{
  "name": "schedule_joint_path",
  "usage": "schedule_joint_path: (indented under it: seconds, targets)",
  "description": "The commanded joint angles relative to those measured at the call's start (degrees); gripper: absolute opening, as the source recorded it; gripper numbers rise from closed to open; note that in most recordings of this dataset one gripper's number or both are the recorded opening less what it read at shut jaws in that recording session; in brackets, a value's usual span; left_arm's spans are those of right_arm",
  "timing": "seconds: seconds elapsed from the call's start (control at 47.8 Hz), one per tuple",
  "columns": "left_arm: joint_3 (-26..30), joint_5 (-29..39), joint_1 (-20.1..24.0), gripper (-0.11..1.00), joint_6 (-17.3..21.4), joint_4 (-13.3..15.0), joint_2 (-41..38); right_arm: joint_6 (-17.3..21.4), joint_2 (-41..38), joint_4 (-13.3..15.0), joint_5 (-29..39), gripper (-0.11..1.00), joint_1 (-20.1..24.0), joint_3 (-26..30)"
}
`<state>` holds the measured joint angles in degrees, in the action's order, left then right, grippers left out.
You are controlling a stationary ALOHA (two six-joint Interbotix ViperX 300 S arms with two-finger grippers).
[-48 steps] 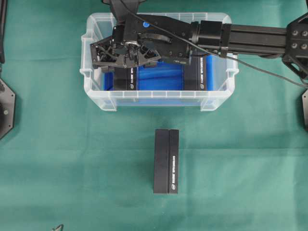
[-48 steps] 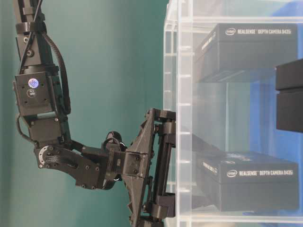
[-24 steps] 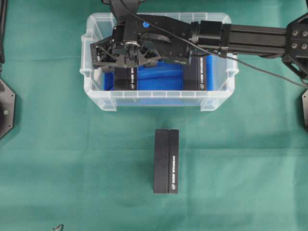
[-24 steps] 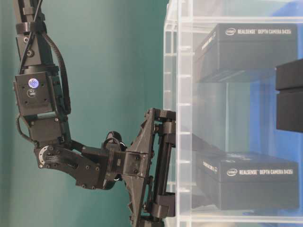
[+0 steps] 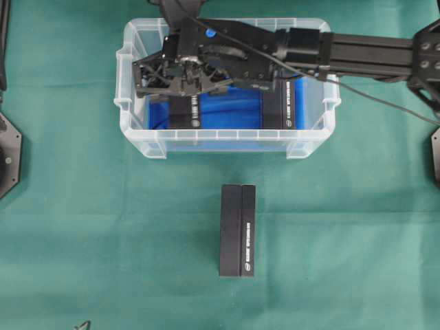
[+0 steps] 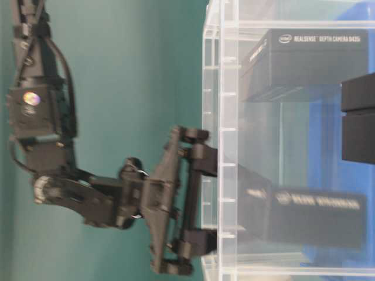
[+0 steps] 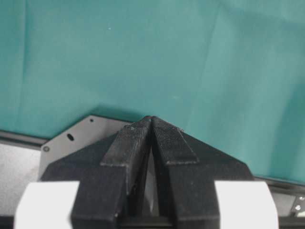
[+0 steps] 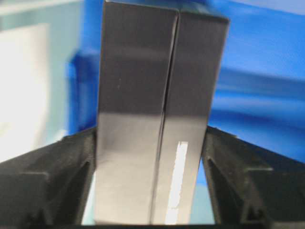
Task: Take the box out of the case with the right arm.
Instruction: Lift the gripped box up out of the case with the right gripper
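Observation:
The clear case [image 5: 227, 135] with a blue floor stands at the back of the green cloth. The right arm reaches in from the right. My right gripper [image 5: 182, 79] points down into the case's left half, shut on the black box [image 5: 184, 113]. In the right wrist view both fingers press the long sides of that box [image 8: 157, 119]. In the table-level view the gripped box [image 6: 316, 216] is blurred inside the case wall [image 6: 225, 88]. My left gripper [image 7: 151, 119] is shut on nothing above bare cloth.
A second black box [image 5: 280, 103] lies in the right half of the case. Another black box [image 5: 238, 230] lies on the cloth in front of the case. Arm bases stand at the left edge [image 5: 7, 155] and the right edge [image 5: 434, 155].
The right gripper has closed onto the left box, and the box has shifted a little inside the case. The arm has risen slightly. The left gripper has not moved.

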<state>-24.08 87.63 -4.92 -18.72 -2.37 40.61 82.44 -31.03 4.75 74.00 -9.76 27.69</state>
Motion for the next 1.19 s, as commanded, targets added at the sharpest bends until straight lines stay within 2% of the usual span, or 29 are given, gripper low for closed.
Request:
schedule_joint_path:
  seconds: [0.0,0.606,0.899,1.171]
  targets:
    - [0.53,-0.26,0.09,0.08,0.00,-0.18,0.00,0.09,5.19,0.44,2.02,0.67,0.09,2.55]
    - [0.53,-0.26,0.09,0.08,0.00,-0.18,0.00,-0.53,6.42,5.63,14.41,0.67,0.44,19.25]
    - [0.53,-0.26,0.09,0.08,0.00,-0.18,0.09,-0.62,6.42,6.86,15.12,0.67,1.05,21.62]
    - [0.53,-0.26,0.09,0.08,0.00,-0.18,0.09,-0.53,6.42,6.86,15.12,0.67,1.14,21.97]
